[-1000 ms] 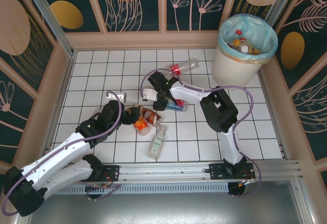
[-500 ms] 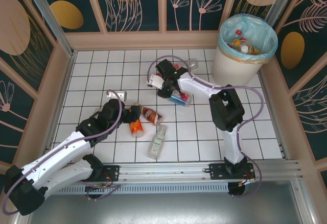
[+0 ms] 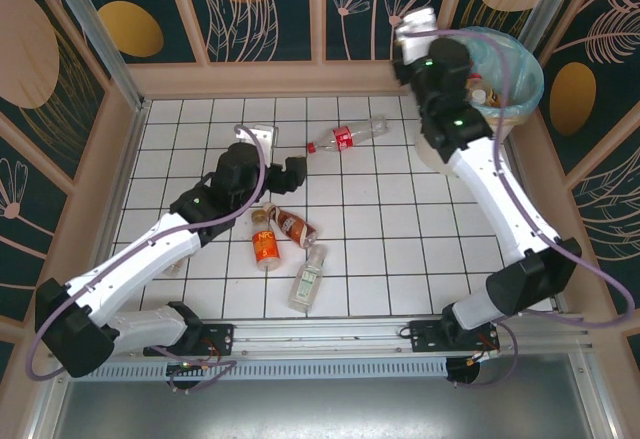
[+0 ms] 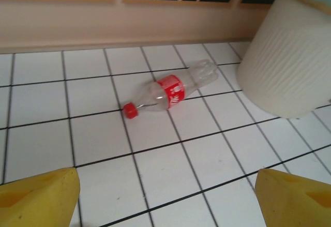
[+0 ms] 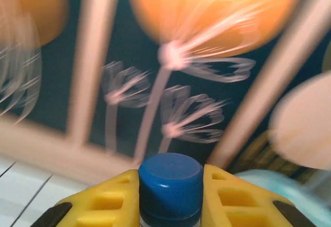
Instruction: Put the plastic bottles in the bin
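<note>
My right gripper (image 5: 170, 185) is shut on the neck of a plastic bottle with a blue cap (image 5: 170, 178), held high beside the bin (image 3: 522, 84) at the back right. The bin's cream wall (image 4: 289, 56) stands on the right in the left wrist view, and bottles (image 3: 482, 89) lie inside its teal liner. A clear bottle with a red label (image 3: 345, 137) (image 4: 173, 91) lies on the tiles ahead of my left gripper (image 3: 290, 171) (image 4: 165, 206), which is open and holds nothing. Three more bottles lie nearer: a brown one (image 3: 292, 225), an orange one (image 3: 265, 247) and a clear green-labelled one (image 3: 309, 277).
Wooden walls (image 3: 250, 77) enclose the white tiled floor (image 3: 400, 229). The right arm (image 3: 490, 179) stretches over the right side of the floor up to the bin. A metal rail (image 3: 330, 334) runs along the near edge.
My right gripper closed on the blue-capped bottle at mid-floor and swung it up to the bin. The left arm moved forward toward the red-labelled bottle, away from the near bottles.
</note>
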Controlling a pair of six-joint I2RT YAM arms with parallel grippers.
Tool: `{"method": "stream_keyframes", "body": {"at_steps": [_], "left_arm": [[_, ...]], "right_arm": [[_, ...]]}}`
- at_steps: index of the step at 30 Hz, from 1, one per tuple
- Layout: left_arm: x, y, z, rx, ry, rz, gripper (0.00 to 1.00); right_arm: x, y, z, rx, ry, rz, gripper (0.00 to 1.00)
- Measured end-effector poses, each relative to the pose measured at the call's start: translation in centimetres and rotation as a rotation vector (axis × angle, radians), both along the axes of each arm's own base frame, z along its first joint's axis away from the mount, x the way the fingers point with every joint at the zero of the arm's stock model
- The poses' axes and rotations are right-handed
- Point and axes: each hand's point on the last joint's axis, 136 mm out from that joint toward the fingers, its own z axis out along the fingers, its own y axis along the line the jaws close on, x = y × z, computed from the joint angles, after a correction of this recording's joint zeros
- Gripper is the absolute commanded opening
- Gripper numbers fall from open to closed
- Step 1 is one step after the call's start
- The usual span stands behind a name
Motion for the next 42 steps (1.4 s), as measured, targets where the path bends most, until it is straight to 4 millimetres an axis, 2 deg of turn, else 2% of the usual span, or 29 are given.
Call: {"method": "stream_keyframes", "body": {"at_steps": [2, 6, 9, 12, 18, 22, 28, 31, 34, 37, 39, 42], "left_arm": [[0.1, -0.6, 0.3, -0.014, -0.004, -0.021, 0.88], [0.0, -0.7, 0.4, -0.019, -0.004, -0.031, 0.88], [-0.2, -0.5, 0.3, -0.017, -0.004, -0.032, 0.88], [-0.5, -0.3, 0.2, -0.014, -0.007, -0.032, 0.88], [-1.0, 0.2, 0.3, -0.019, -0.015, -0.029, 0.88], [-1.2, 0.4, 0.2, -0.02, -0.016, -0.029, 0.88], [-1.8, 0.9, -0.8, -0.012, -0.006, -0.029, 0.88], [-2.0, 1.1, -1.4, -0.005, 0.002, -0.029, 0.89], [-2.2, 1.5, -1.6, -0.003, 0.0, -0.022, 0.89], [-2.4, 1.8, -1.7, -0.002, -0.003, -0.015, 0.89], [-2.5, 1.9, -1.9, 0.002, -0.002, -0.011, 0.89], [-2.4, 2.1, -2.1, 0.008, 0.001, -0.005, 0.89]], "right_arm": [[0.3, -4.2, 2.3, 0.052, -0.091, -0.133, 0.26], [1.1, -8.9, 3.4, 0.092, -0.186, -0.303, 0.26], [2.0, -10.9, 3.2, 0.085, -0.224, -0.383, 0.25], [3.6, -12.2, 2.3, 0.024, -0.247, -0.471, 0.29], [6.5, -11.5, -0.7, -0.155, -0.21, -0.572, 0.43], [8.0, -11.4, -0.5, -0.208, -0.167, -0.603, 0.61], [7.9, -12.4, 1.9, -0.216, -0.145, -0.63, 0.61], [7.7, -12.7, 2.3, -0.21, -0.13, -0.634, 0.58], [8.1, -12.8, 1.6, -0.196, -0.08, -0.63, 0.58], [8.2, -12.4, -0.2, -0.167, -0.011, -0.621, 0.58], [8.3, -11.6, -1.5, -0.142, 0.033, -0.599, 0.58], [8.7, -9.3, -3.2, -0.106, 0.107, -0.545, 0.55]]}}
